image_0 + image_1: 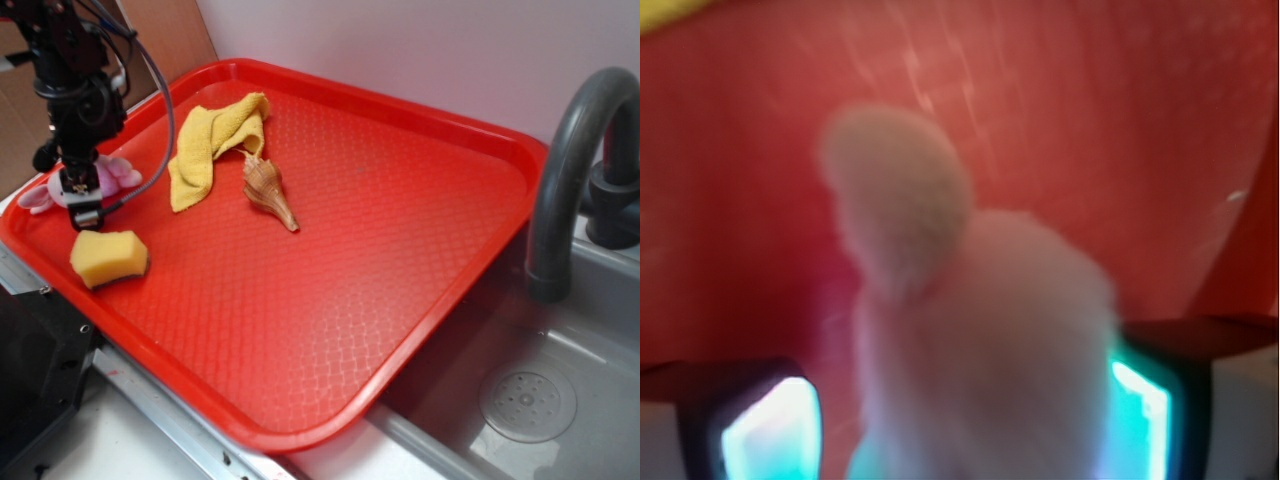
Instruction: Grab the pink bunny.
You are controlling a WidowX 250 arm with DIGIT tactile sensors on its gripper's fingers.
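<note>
My pincer (950,420) stands open astride the pink bunny (970,340), which lies at the red tray's (400,250) far left edge; closing on loose plush alone could let it slip free

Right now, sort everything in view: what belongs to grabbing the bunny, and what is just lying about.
For the job:
bunny, between the fingers
claw

Lying about:
sponge
yellow cloth
shell
red tray
faucet
sink
</note>
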